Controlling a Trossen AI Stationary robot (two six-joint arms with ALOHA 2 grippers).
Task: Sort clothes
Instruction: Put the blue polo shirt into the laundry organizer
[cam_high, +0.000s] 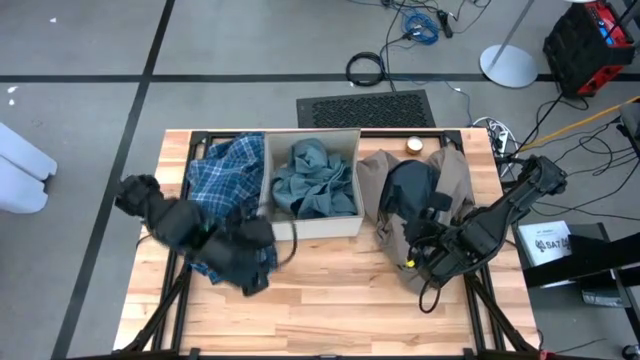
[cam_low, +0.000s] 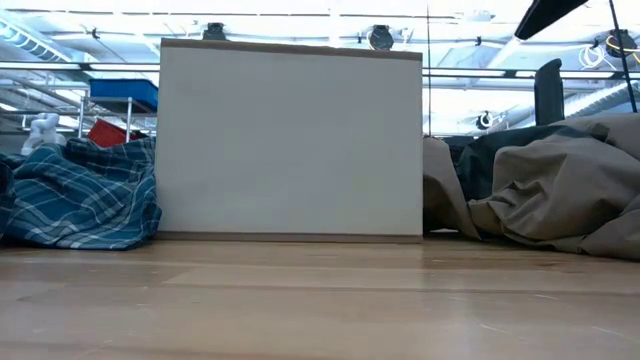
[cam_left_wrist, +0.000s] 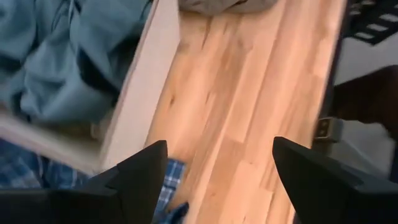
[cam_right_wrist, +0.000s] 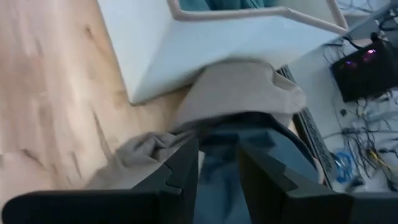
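Observation:
A tan box stands mid-table, a teal-green piece heaped inside it. Left of the box, the blue-white plaid shirt lies crumpled on the table. On the box's right, a dark piece rests on the taupe-brown piece. My left gripper hovers open over the shirt's near edge by the box's near-left corner, with nothing between its fingers. My right gripper is at the near end of the right-hand pile, part open above it. My right gripper has nothing between its two fingers, which stand close together. The fingers slant down toward the pile from the table's right. The dark piece lies slack on the taupe-brown piece.
The box's front wall stands between the two piles. Bare wood runs along the table's near side. A small round object sits at the far edge behind the right pile. Cables and equipment lie beyond the right edge.

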